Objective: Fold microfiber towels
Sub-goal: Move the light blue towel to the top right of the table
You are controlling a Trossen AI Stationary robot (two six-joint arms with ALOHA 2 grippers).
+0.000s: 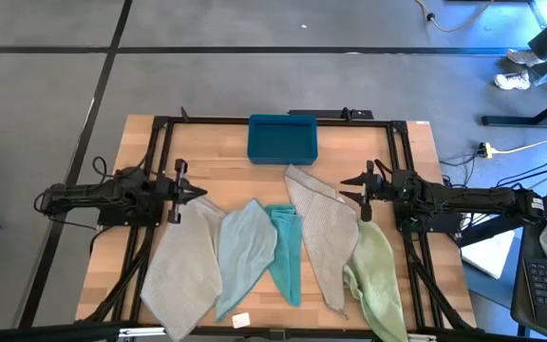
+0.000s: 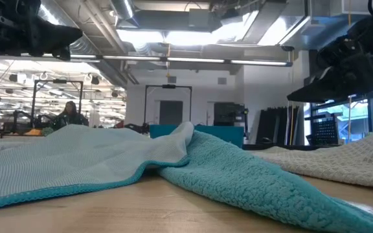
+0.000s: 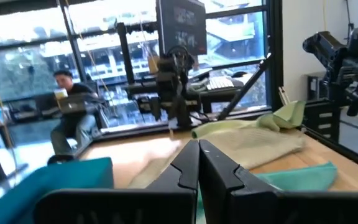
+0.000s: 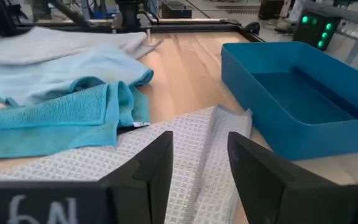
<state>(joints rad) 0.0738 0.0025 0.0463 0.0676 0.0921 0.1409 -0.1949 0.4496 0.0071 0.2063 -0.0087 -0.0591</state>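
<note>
Several microfiber towels lie fanned out on the wooden table: a grey-beige one (image 1: 186, 261) at the left, then pale blue (image 1: 245, 252), teal (image 1: 288, 252), a second grey-beige waffle one (image 1: 326, 233) and pale green (image 1: 376, 275), whose near end reaches the front edge. Their edges overlap. My left gripper (image 1: 196, 192) hovers shut beside the left grey towel's far corner, its fingertips together in the left wrist view (image 3: 199, 149). My right gripper (image 1: 349, 188) stands open above the waffle towel's far end (image 4: 166, 155), nothing between its fingers (image 4: 201, 140).
A teal-blue plastic bin (image 1: 283, 139) stands at the far middle of the table, just beyond the waffle towel. A small white tag (image 1: 241, 320) lies near the front edge. A black frame (image 1: 160, 122) borders the table. A person (image 3: 73, 112) sits in the room beyond.
</note>
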